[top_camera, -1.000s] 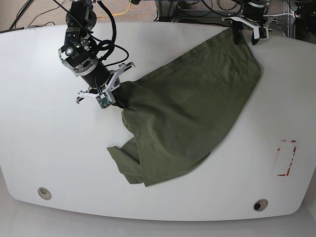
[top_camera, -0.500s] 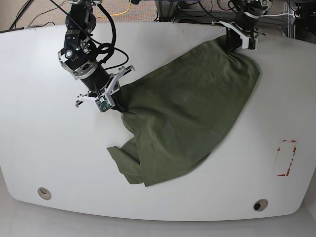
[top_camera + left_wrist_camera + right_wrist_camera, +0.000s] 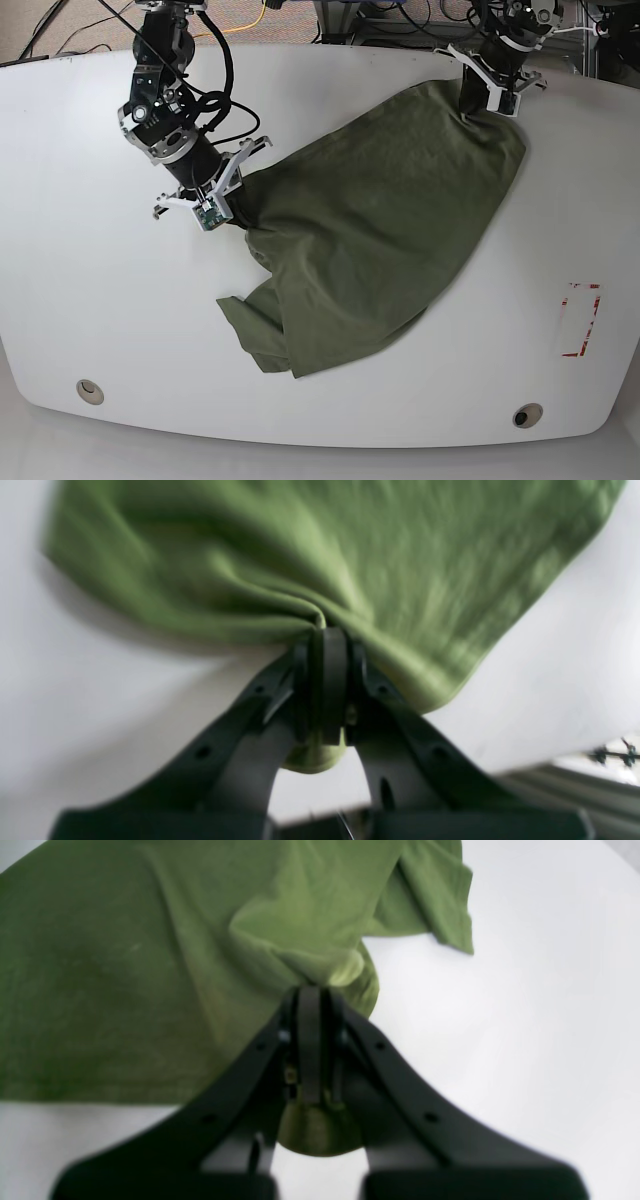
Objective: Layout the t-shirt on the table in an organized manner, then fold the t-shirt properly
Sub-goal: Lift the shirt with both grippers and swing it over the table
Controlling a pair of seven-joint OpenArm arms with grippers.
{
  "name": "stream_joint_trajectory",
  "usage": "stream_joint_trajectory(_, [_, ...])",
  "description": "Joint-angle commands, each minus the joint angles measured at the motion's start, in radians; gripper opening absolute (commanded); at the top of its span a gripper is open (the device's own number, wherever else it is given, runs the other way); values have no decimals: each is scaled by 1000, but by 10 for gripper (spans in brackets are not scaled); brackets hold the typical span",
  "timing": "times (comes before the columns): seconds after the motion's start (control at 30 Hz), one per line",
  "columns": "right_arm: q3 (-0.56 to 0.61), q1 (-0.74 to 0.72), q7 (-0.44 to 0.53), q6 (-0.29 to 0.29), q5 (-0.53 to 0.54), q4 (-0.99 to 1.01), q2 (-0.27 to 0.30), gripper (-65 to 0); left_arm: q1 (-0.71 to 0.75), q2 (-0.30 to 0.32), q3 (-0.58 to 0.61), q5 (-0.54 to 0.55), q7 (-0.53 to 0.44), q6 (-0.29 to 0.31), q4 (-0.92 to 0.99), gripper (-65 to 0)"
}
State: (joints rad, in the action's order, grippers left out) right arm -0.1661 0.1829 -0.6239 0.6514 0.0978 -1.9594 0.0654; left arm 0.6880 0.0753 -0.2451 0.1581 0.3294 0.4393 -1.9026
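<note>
Now we're in the laying-out step: left fingers [image 3: 327,655] and right fingers [image 3: 310,1010] are each clamped on a bunched edge of the t-shirt [image 3: 380,240], which sags crumpled between them on the counter [image 3: 90,290]. Next, we'd pull apart to spread it.

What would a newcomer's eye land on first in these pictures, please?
The large olive-green cotton t-shirt, lying crumpled across the middle of the glossy white table. Next, the two black grippers pinching it: the left gripper shut on a far corner, the right gripper shut on the bunched left-side edge.
</note>
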Motion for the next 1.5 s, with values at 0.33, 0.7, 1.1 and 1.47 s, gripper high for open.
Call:
stream_joint_trajectory(0.33, [-3, -142, 32, -6, 15, -5, 1, -650, -132, 31, -76, 19, -26, 3, -104, -650])
stream_joint_trajectory(0.7, [-3, -294, 32, -6, 15, 25, 6, -650, -423, 87, -135, 16, -11, 2, -102, -650])
stream_joint_trajectory(1.1, [-3, -481, 31, -8, 13, 36, 7, -650, -822, 142, -124, 18, 178, 2, -100, -650])
stream_joint_trajectory(1.47, [-3, -712, -63, -8, 13, 48, 57, -650, -1111, 194, -122, 21, 265, 2, -102, -650])
